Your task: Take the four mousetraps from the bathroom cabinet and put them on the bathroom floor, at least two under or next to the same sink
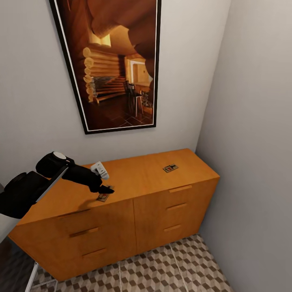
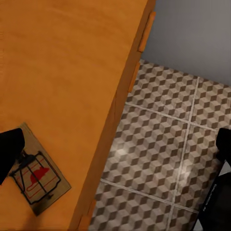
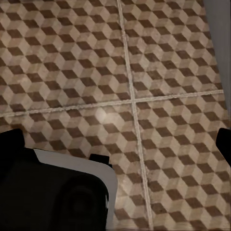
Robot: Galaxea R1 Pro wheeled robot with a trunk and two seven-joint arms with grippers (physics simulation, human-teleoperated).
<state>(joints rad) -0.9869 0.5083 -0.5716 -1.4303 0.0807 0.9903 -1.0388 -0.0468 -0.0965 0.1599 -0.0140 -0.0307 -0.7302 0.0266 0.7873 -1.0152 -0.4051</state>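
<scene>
Your left arm sits closest to the head cam, black links reaching over the cabinet [image 1: 134, 178] top w/ the left gripper [image 1: 106, 189] down at the front edge, right on top of a mousetrap [image 1: 103, 197]. Wrist cam gives you that trap [image 2: 36, 178] clearly: flat tan wood board, dark wire frame, red mouse mark in the middle, lying flat on the orange-brown top just beside the front edge. Its long axis runs diagonal to that edge, approx. One dark fingertip [image 2: 9, 149] overlaps the board's end; the other finger [image 2: 224, 144] shows far across the frame over the bathroom floor [image 2: 159, 144], so the jaws stand wide, nothing clamped. A second mousetrap [image 1: 170, 168] lies flat further along the top toward the corner wall, well apart from the first, long axis roughly along the cabinet's length; dark metal and a red spot just visible. Right gripper [image 3: 115, 144] hangs over cube-pattern tiles, dark fingertips at opposite frame edges, spread wide, empty.
</scene>
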